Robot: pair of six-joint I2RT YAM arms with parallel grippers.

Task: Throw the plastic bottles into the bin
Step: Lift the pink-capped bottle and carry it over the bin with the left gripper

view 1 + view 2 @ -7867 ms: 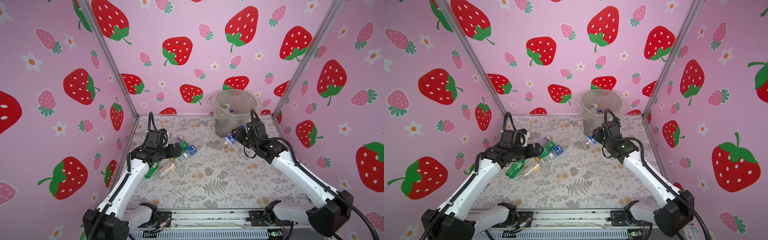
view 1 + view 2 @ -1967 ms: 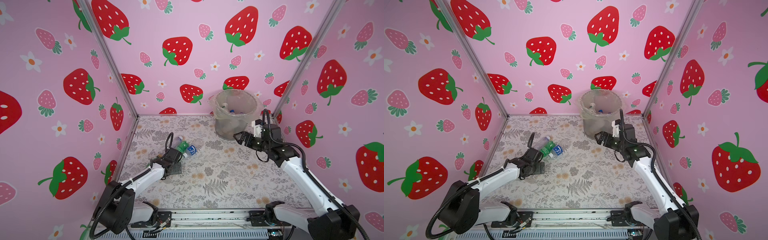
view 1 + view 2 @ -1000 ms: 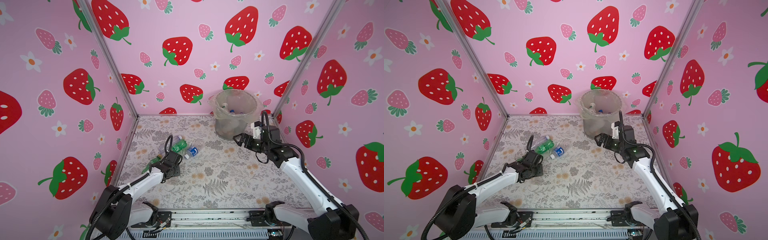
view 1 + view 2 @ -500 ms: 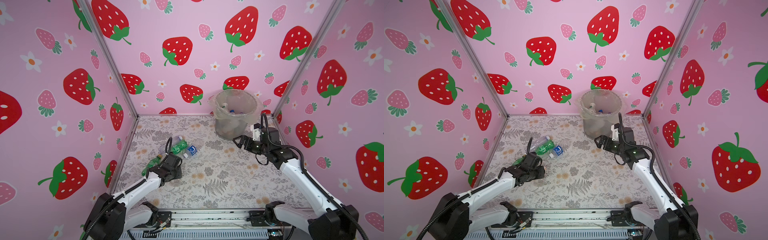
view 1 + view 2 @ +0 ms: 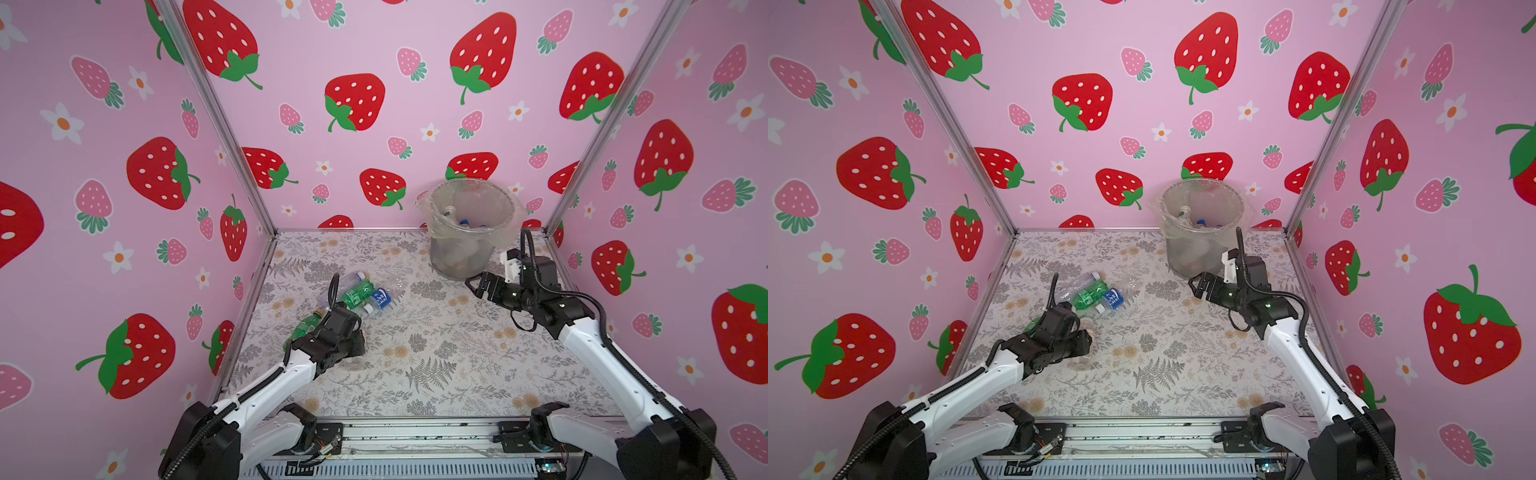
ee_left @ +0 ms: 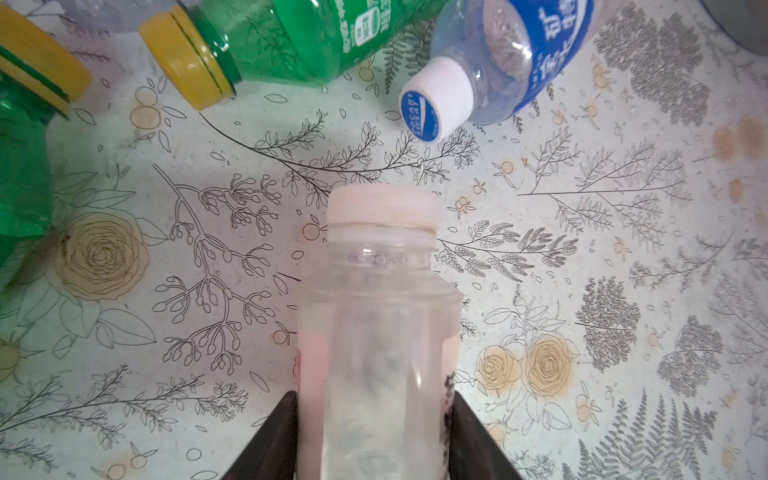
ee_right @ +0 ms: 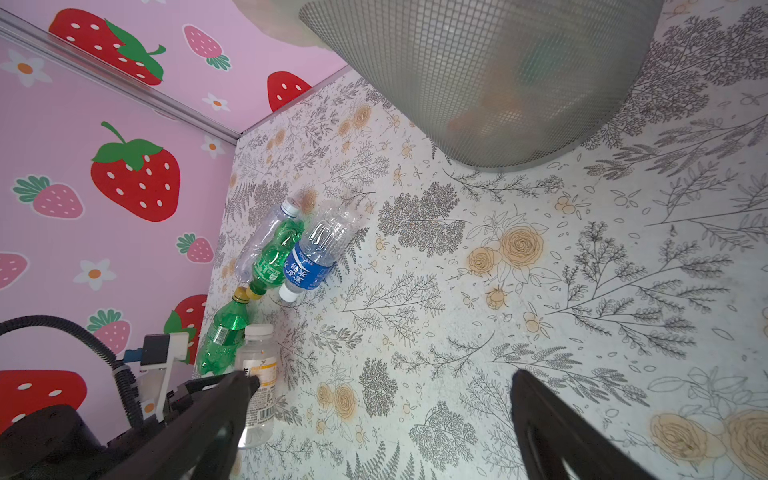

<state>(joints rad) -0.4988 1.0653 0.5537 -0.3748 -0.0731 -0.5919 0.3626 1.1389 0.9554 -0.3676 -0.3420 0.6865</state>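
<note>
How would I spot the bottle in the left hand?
Left on the floral table lie clustered bottles. The left hand grips the frontmost bottle. Unlike its green neighbours and the blue-labelled one, it is clear with a wide pale cap.

We're looking at a floral-print table (image 5: 436, 365) carrying the bin (image 5: 471, 245), standing near its far right corner. Left of centre, a clear bottle (image 5: 347, 280), green bottle (image 5: 357, 293) and blue-label bottle (image 5: 380, 298) are lying side by side, touching. A second green bottle (image 5: 305, 326) is lying just in front of them.
</note>
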